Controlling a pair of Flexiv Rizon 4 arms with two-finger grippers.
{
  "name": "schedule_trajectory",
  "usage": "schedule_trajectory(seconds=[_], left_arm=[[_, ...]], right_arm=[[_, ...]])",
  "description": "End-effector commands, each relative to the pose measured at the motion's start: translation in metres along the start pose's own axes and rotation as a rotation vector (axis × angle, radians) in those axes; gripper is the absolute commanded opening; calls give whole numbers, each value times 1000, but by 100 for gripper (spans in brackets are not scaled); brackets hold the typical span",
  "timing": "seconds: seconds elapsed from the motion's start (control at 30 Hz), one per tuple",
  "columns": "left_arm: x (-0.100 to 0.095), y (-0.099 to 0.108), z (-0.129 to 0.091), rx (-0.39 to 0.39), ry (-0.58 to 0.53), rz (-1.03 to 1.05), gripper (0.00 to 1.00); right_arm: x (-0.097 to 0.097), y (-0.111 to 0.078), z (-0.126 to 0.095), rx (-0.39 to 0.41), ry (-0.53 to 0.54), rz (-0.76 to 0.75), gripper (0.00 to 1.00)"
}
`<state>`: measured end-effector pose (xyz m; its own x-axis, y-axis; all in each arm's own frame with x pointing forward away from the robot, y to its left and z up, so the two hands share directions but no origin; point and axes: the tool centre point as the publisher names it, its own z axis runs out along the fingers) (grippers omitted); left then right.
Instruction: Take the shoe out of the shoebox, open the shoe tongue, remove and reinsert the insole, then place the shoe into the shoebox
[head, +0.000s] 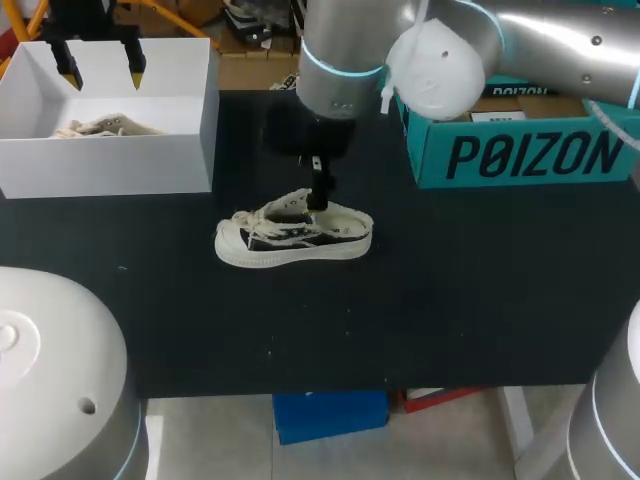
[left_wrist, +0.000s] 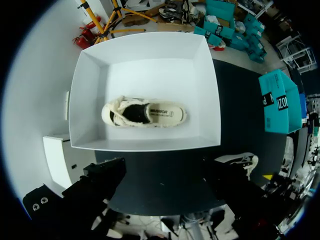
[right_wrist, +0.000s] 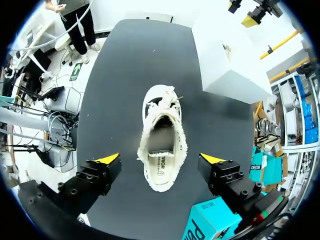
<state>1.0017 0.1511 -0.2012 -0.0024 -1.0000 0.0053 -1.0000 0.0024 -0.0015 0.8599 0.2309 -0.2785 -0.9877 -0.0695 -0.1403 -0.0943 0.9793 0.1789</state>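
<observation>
A low canvas shoe (head: 295, 238) lies on its sole in the middle of the matte black surface (head: 450, 300), well apart from the white shoebox (head: 110, 165) at the far left corner. Its cream upper is frayed along the edges, with dark side panels, loose laces and a pale rubber sole. The pale insole (right_wrist: 161, 152) shows at the heel through the open mouth. My right gripper (right_wrist: 160, 159) hangs directly over the shoe. Its yellow-tipped fingers (right_wrist: 107, 159) are spread wide to either side and grasp nothing. My left gripper (head: 101, 70) hovers above the shoebox, also wide open and holding nothing. The shoebox is a smooth, rectangular, open-topped carton, and a second shoe (left_wrist: 144, 112) of the same frayed cream fabric lies flat on its floor. A teal box (head: 520, 150) with a glossy printed side stands at the far right of the surface.
</observation>
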Motion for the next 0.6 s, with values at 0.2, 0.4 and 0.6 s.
schedule_trajectory(seconds=[0.2, 0.4, 0.6], left_arm=[[1, 1, -1, -2, -3, -1, 100], [1, 1, -1, -2, -3, -1, 100], [1, 1, -1, -2, -3, -1, 100]], right_arm=[[1, -31, 4, -230, -21, 3, 100], [0, -34, 6, -219, -12, 3, 100], [0, -34, 6, -219, -12, 3, 100]])
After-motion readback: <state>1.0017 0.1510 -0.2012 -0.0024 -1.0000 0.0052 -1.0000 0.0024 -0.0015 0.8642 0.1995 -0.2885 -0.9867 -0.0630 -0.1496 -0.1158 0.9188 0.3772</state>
